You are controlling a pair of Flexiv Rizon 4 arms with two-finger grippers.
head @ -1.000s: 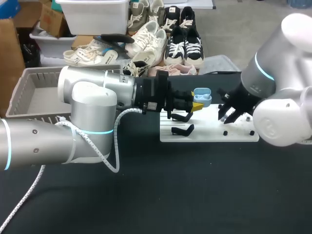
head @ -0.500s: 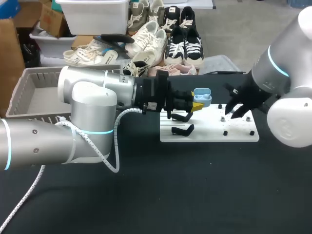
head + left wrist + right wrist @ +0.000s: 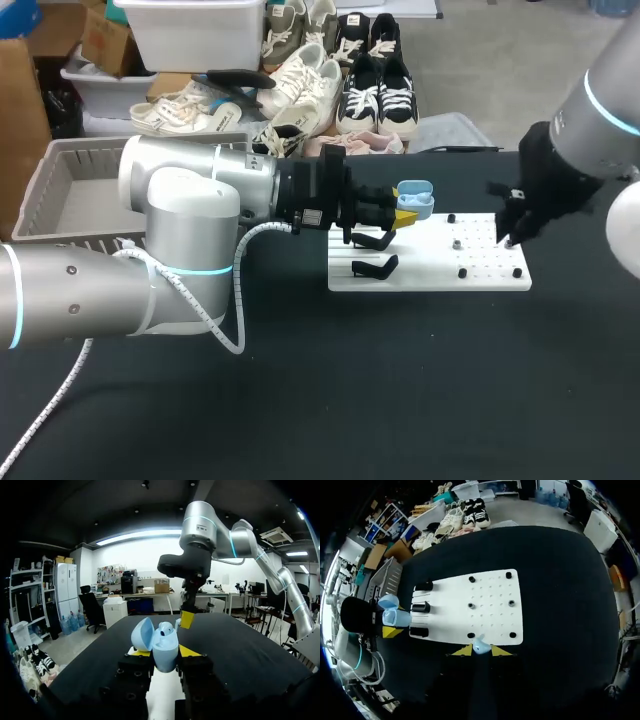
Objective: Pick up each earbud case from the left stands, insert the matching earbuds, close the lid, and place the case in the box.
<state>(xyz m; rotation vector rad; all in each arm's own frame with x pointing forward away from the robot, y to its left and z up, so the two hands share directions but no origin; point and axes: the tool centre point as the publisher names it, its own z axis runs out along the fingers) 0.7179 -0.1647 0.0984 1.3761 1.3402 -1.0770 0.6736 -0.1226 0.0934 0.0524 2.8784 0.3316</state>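
Left claw clamped on the open case; right claw pinching a small blue piece.
The left claw point(image 3: 165, 652) grips the light blue earbud case point(image 3: 163, 647) from both sides, its lid point(image 3: 142, 634) swung open, held aloft near the black stands point(image 3: 372, 252) of the white board point(image 3: 430, 270). The right claw point(image 3: 480, 651) is closed on what appears to be a pale blue earbud point(image 3: 480, 644), above the board's opposite end. The grey box point(image 3: 60, 190) sits at the far left of the tabletop point(image 3: 400, 400).

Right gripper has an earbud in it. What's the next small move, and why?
Probably carry the right gripper, which has a blue earbud pinched between its tips, toward the case held by the left gripper. The case lid stands open, ready for it.
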